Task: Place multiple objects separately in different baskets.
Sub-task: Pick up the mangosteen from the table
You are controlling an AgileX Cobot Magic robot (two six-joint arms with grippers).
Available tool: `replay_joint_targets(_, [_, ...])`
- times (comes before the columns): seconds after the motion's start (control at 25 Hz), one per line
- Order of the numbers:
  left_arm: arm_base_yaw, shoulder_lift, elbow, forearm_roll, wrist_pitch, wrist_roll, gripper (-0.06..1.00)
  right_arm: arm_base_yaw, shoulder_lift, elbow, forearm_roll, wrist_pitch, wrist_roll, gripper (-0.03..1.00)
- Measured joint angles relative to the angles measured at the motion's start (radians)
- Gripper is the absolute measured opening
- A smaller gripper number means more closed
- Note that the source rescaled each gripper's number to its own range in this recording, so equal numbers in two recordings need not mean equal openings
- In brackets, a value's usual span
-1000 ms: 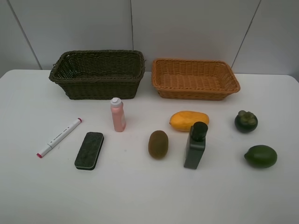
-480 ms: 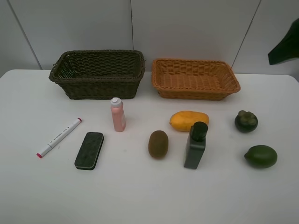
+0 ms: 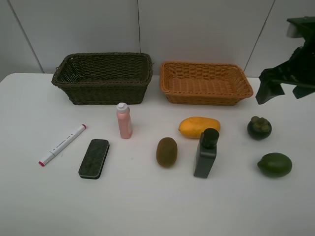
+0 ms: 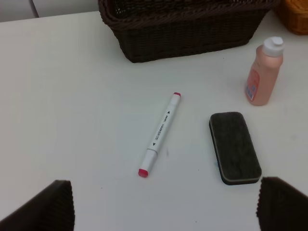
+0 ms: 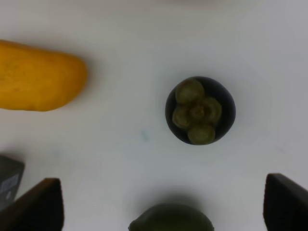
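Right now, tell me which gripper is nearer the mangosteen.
Right. The right gripper hangs above the mangosteen; the left gripper is across the table, near the marker and eraser.

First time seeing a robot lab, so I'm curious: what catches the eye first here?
A dark olive basket and an orange basket stand side by side at the back, left and right. In front, the bright yellow mango stands out among small items, and the right gripper hangs open above the mangosteen.

Woven dark basket [image 3: 106,92] (rough wicker), matt table [image 3: 147,206], glossy lime [image 3: 274,164]
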Motion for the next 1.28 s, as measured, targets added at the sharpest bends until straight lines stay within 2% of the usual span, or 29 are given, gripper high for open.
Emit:
replay_joint_targets(0.32, [0.0,0.0,0.0,0.0,0.0,0.0,1.0,-0.001,0.153,-0.001,-0.005,-0.096,0.002,1.0])
replay_joint_targets(0.76, [0.0,0.0,0.0,0.0,0.0,0.0,1.0,-0.058,0.259,-0.001,-0.008,-0.197,0.002,1.0])
replay_joint_targets(1.28, [0.0,0.0,0.0,0.0,0.001,0.0,1.0,-0.093,0.396,-0.002,-0.009,-0.266,0.001,1.0])
